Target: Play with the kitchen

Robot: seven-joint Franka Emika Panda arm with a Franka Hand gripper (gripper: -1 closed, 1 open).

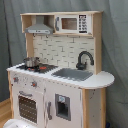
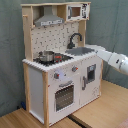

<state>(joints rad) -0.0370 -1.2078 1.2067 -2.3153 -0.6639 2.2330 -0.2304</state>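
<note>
One tall white and light-wood toy kitchen [image 1: 55, 75] stands on a wooden floor before a grey curtain in both exterior views. In the second exterior view, the white robot arm [image 2: 114, 58] reaches in from the second exterior view's right toward the rounded counter end; its gripper is hidden there, so I cannot tell how the fingers stand. A small metal pot [image 2: 46, 56] sits on the stovetop.

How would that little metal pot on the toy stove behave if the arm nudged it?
The pot looks small, so probably light. Sitting loose on the smooth stovetop, it would likely slide rather than tip, being squat. Its shiny surface may be slippery to grasp.
</note>
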